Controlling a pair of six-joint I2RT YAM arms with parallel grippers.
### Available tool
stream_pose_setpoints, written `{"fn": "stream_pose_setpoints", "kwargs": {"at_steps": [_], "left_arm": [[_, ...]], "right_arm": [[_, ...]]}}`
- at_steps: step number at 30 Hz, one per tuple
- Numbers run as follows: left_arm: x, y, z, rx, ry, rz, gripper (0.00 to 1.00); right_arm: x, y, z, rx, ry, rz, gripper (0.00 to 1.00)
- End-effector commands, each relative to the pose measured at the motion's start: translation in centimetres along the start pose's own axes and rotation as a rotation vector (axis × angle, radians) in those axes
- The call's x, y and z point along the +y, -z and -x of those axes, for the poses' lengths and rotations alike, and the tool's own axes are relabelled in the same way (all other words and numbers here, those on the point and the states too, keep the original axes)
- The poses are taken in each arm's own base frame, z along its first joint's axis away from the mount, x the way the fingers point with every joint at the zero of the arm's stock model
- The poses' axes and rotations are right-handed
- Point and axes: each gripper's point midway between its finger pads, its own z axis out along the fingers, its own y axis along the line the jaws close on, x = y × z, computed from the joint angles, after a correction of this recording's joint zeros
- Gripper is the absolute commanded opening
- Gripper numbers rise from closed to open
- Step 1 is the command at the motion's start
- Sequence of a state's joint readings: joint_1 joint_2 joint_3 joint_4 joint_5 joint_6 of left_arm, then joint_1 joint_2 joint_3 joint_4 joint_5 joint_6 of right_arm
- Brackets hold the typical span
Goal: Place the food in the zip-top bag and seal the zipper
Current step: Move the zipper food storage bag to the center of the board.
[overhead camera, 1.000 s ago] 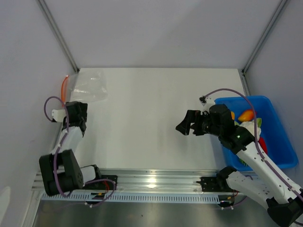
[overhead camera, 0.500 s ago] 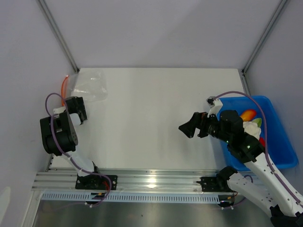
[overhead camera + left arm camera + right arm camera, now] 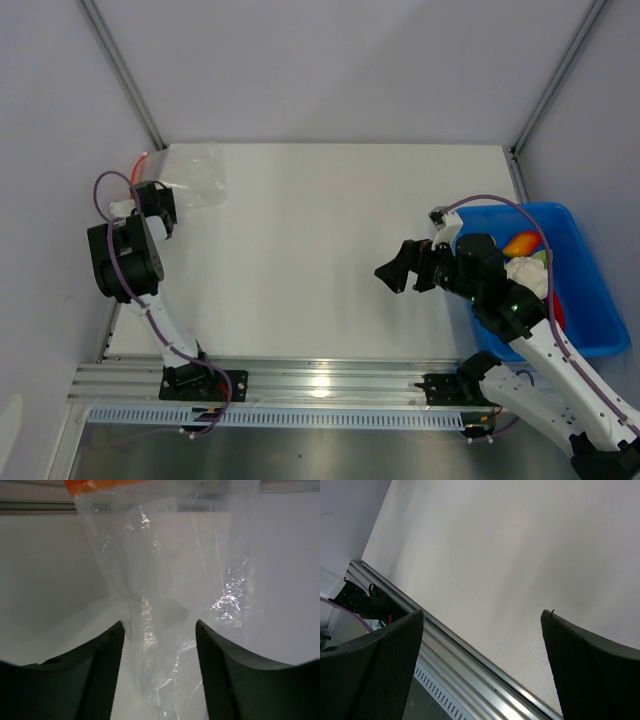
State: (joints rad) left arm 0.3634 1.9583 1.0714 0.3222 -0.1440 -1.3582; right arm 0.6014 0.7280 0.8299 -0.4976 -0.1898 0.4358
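Top external view: you will find the zip-top bag (image 3: 192,176) lying flat in the far left corner of the white table (image 3: 320,230). Its zipper (image 3: 134,163) sits at the bag's left edge, hard by the left wall, so the mouth points left and the clear body stretches to the right, long axis roughly across the table. In the left wrist view the zip-top bag (image 3: 170,575) runs from the orange-red zipper (image 3: 100,485) at the top of the frame down toward the camera.

Your left gripper (image 3: 156,206) is at the bag's near left edge. Its jaws stand apart in the wrist view, with crinkled plastic lying between the fingers (image 3: 107,670); you cannot tell whether they touch it.

The food is well apart, in the blue bin (image 3: 600,345) at the table's right edge: orange-yellow fruit (image 3: 520,243), white round vegetable (image 3: 527,275), a sliver of red chili (image 3: 556,312).

Your right gripper (image 3: 392,268) hangs over bare table left of the bin, jaws spread wide and holding nothing.

Pale grey walls (image 3: 330,70) enclose the table; an aluminium rail (image 3: 330,380) runs along its near edge.
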Motion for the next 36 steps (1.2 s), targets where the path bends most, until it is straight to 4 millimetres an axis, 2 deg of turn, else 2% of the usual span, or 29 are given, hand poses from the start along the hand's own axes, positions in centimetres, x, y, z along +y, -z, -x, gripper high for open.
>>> {"fn": "stream_pose_setpoints", "kwargs": {"at_steps": [1, 2, 3, 5, 6, 7, 10, 13, 14, 17, 18, 19, 20, 21, 22, 23, 24, 25, 26, 27, 28, 29, 30, 31, 32, 33, 34, 36], "left_arm": [[-1.9, -1.2, -0.1, 0.013, -0.035, -0.07, 0.58], [-2.2, -1.2, -0.2, 0.011, -0.05, -0.087, 0.53], [-2.1, -1.3, -0.3, 0.014, -0.061, -0.093, 0.36], [-2.2, -1.3, -0.5, 0.021, -0.087, -0.111, 0.21], [-2.2, -1.3, -0.4, 0.024, -0.094, -0.114, 0.03], [-2.2, -1.2, -0.4, 0.03, -0.101, -0.117, 0.01], [-2.9, -0.7, -0.7, 0.069, -0.119, -0.152, 0.0], [-4.1, 1.2, -1.7, 0.146, -0.194, -0.2, 0.01], [-5.7, 2.4, -1.6, 0.156, -0.239, -0.247, 0.01], [-6.5, 5.7, -3.2, 0.227, -0.27, -0.316, 0.01], [-5.6, 7.7, -4.0, 0.245, -0.276, -0.32, 0.01], [-6.5, 9.0, -4.4, 0.261, -0.285, -0.372, 0.0], [-5.6, 10.0, -5.1, 0.285, -0.294, -0.376, 0.01], [-5.9, 11.2, -5.8, 0.307, -0.303, -0.4, 0.01], [-5.3, 13.2, -6.4, 0.341, -0.31, -0.419, 0.01], [-5.6, 14.5, -7.3, 0.372, -0.323, -0.451, 0.01], [-5.8, 15.7, -8.0, 0.394, -0.334, -0.476, 0.01], [-5.6, 17.7, -8.8, 0.423, -0.351, -0.508, 0.01], [-5.5, 19.2, -10.3, 0.465, -0.388, -0.53, 0.01], [-5.4, 20.4, -11.1, 0.49, -0.411, -0.545, 0.0], [-5.7, 22.5, -11.6, 0.503, -0.438, -0.593, 0.01], [-5.5, 24.3, -13.0, 0.539, -0.481, -0.625, 0.0], [-5.0, 25.5, -13.6, 0.561, -0.5, -0.638, 0.0], [-5.8, 27.9, -13.6, 0.558, -0.53, -0.703, 0.0], [-5.0, 29.5, -14.7, 0.6, -0.558, -0.715, 0.01], [-4.4, 30.4, -15.0, 0.611, -0.576, -0.729, 0.01], [-4.7, 33.7, -16.1, 0.65, -0.619, -0.814, 0.01], [-2.5, 35.7, -17.4, 0.713, -0.653, -0.824, 0.01]], "right_arm": [[0.0, -0.1, 0.8, -0.039, 0.03, -0.001, 0.99], [0.1, 0.0, 0.9, -0.045, 0.031, 0.001, 0.99], [0.0, 0.0, 0.9, -0.046, 0.034, -0.002, 0.99], [-0.2, 0.0, 0.9, -0.047, 0.032, -0.014, 0.99], [-0.3, -0.1, 0.8, -0.045, 0.031, -0.019, 0.99], [-0.4, -0.1, 0.7, -0.042, 0.028, -0.023, 1.0], [-0.7, -0.2, 0.4, -0.032, 0.014, -0.036, 1.0], [-1.5, -0.3, 0.2, -0.025, -0.003, -0.08, 0.99], [-2.1, -0.3, -0.1, -0.014, -0.007, -0.111, 1.0], [-4.1, -0.3, -0.6, 0.025, 0.0, -0.231, 0.99], [-4.9, -0.3, -0.5, 0.026, -0.001, -0.276, 0.99], [-5.5, -0.5, -0.4, 0.038, 0.006, -0.318, 0.99], [-6.0, -0.3, -1.1, 0.084, 0.013, -0.345, 0.99], [-6.2, -0.4, -1.5, 0.119, 0.012, -0.361, 0.99], [-6.9, -0.7, -1.3, 0.146, 0.008, -0.414, 0.99], [-7.4, -0.3, -2.2, 0.2, -0.006, -0.459, 0.99], [-7.7, -0.4, -2.5, 0.226, -0.006, -0.476, 0.99], [-7.8, -0.7, -3.0, 0.27, -0.007, -0.493, 0.99], [-8.0, -0.7, -3.0, 0.283, -0.016, -0.512, 0.99], [-8.1, -0.7, -3.0, 0.287, -0.025, -0.532, 0.99], [-8.2, -0.5, -2.5, 0.278, -0.032, -0.555, 0.99], [-8.0, -0.7, -2.4, 0.27, -0.058, -0.561, 0.99], [-7.7, -0.6, -2.1, 0.262, -0.071, -0.559, 0.99], [-7.4, -0.8, -1.9, 0.257, -0.082, -0.542, 0.99], [-6.3, -0.9, -1.8, 0.267, -0.085, -0.484, 0.99], [-5.5, -1.0, -1.9, 0.276, -0.086, -0.442, 0.99], [-4.5, -1.2, -1.7, 0.274, -0.089, -0.393, 0.99], [-2.7, -1.3, -1.7, 0.286, -0.109, -0.312, 0.99]]}}
